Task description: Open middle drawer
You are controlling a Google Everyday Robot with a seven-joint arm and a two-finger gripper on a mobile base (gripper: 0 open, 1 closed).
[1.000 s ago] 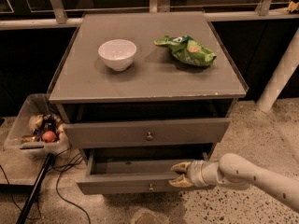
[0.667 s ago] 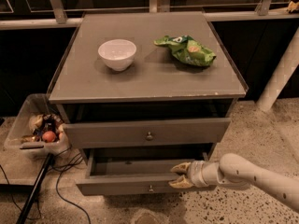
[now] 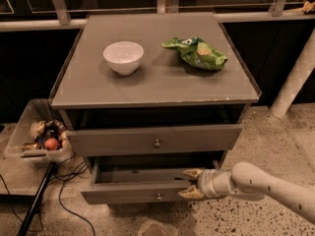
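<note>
The middle drawer (image 3: 128, 193) is the lower grey drawer in view. It has a flat front with a small round knob (image 3: 158, 196). It is pulled out, and its shallow grey interior (image 3: 142, 175) shows. My gripper (image 3: 192, 183) is at the right end of its front panel. It is open, with one fingertip (image 3: 194, 172) over the inside of the drawer and the other in front of the panel. The arm (image 3: 266, 183) comes in from the lower right.
The taller upper drawer (image 3: 155, 139) stands slightly out under the grey cabinet top (image 3: 157, 82). A white bowl (image 3: 123, 57) and a green chip bag (image 3: 197, 53) lie on the top. A clear bin of items (image 3: 39, 136) and cables (image 3: 69, 181) are on the floor at the left.
</note>
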